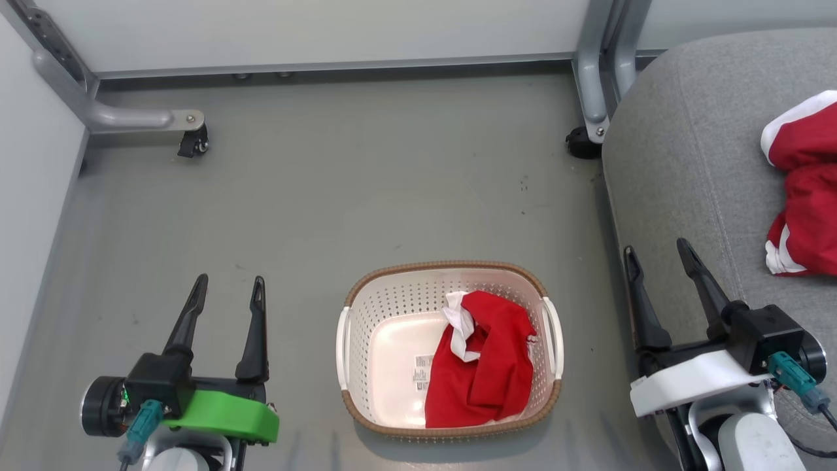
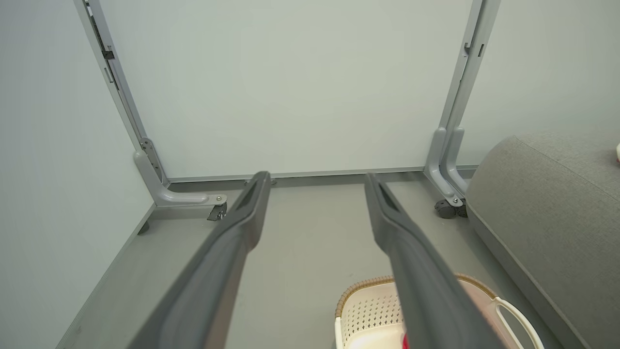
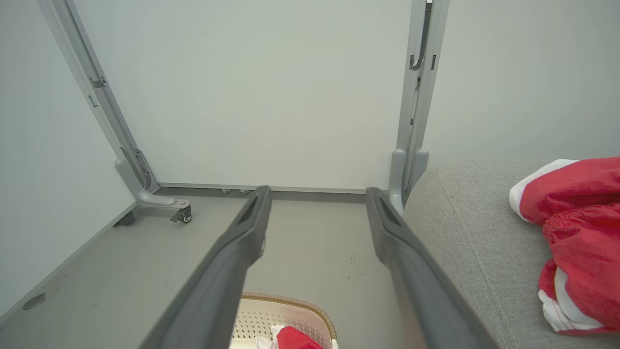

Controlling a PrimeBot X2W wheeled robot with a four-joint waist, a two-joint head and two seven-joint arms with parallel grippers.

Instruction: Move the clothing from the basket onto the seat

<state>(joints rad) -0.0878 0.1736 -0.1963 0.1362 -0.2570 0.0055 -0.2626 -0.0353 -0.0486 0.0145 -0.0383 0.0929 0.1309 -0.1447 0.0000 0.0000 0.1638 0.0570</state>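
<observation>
Laundry move partly done.
The large light grey fabric seat [image 1: 686,163] already holds red-and-white clothing [image 1: 807,196]; the white perforated plastic basket [image 1: 392,307] on the floor holds one more red garment [image 1: 487,366]; left hand [image 1: 229,281] and right hand [image 1: 654,247] hover open, empty.

A pale back panel [image 1: 327,29] is standing over a scuffed grey floor [image 1: 359,183], castered metal feet [image 1: 131,119] jutting forward at the panel's ends.
</observation>
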